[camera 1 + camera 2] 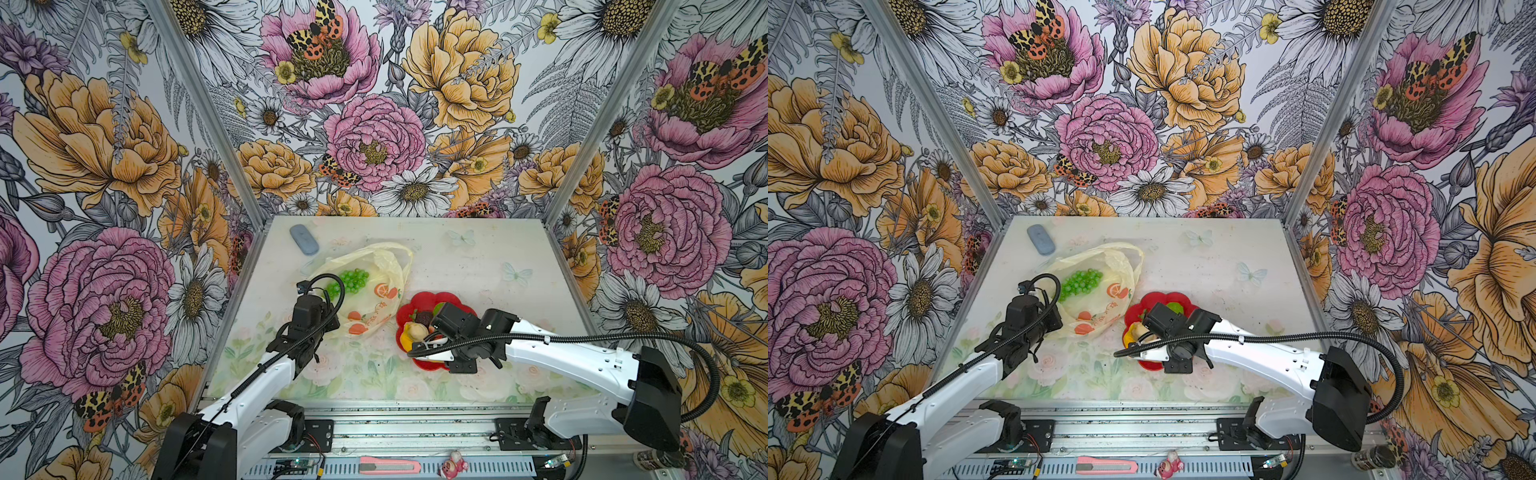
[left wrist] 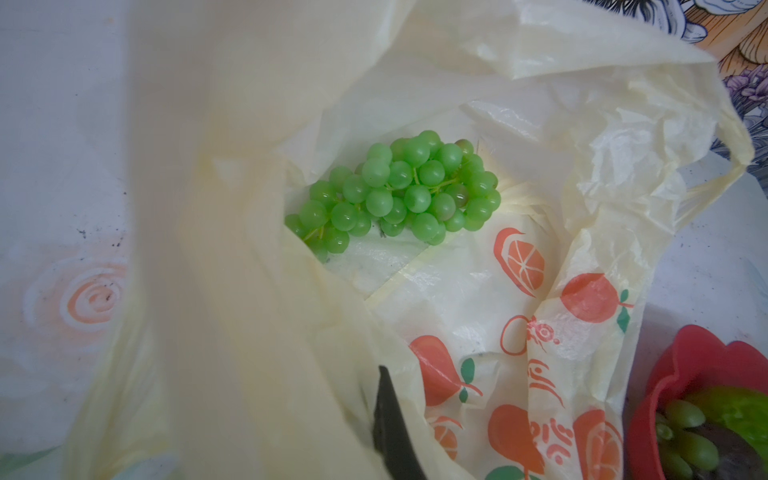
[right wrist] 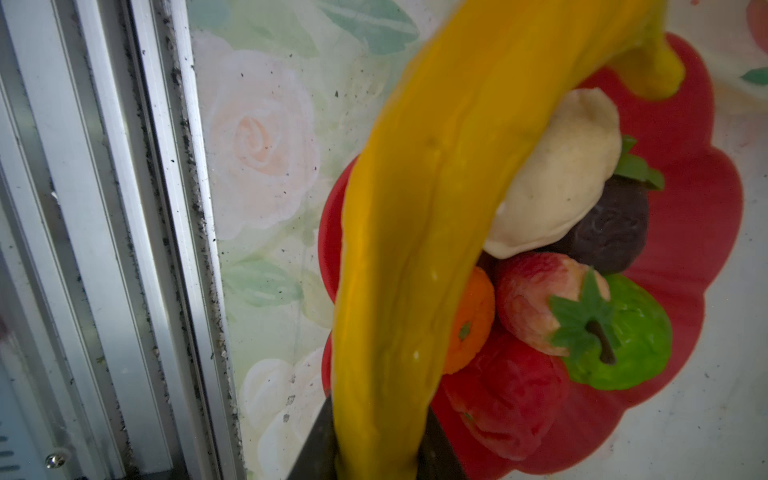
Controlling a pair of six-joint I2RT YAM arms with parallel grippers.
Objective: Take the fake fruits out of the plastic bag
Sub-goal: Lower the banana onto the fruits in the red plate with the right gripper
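Yellow banana fills the right wrist view, clamped at one end between the jaws of the right tool; it hangs over the red plate, crossing the plate's rim on the side toward the metal rail; whether it touches the cream piece beneath it cannot be told. The plate carries a close heap: cream piece, orange, green piece and others; bare plate shows mainly beyond the heap.

Step in hand, as judged: set the banana down on the plate. Procedure: lower until the banana bears on the heap or on the plate along its length; open the jaws only once it is supported; release slowly, since a long curved fruit on rounded ones is likely to roll onto the tabletop; lift straight up so the jaws do not drag neighbouring fruits.

The left tool is closed, apparently pinching a fold of the plastic bag; the film rises past the left wrist camera and holds the mouth open. The grape bunch lies inside the bag, the only fruit seen there; hold the mouth raised for the next reach.
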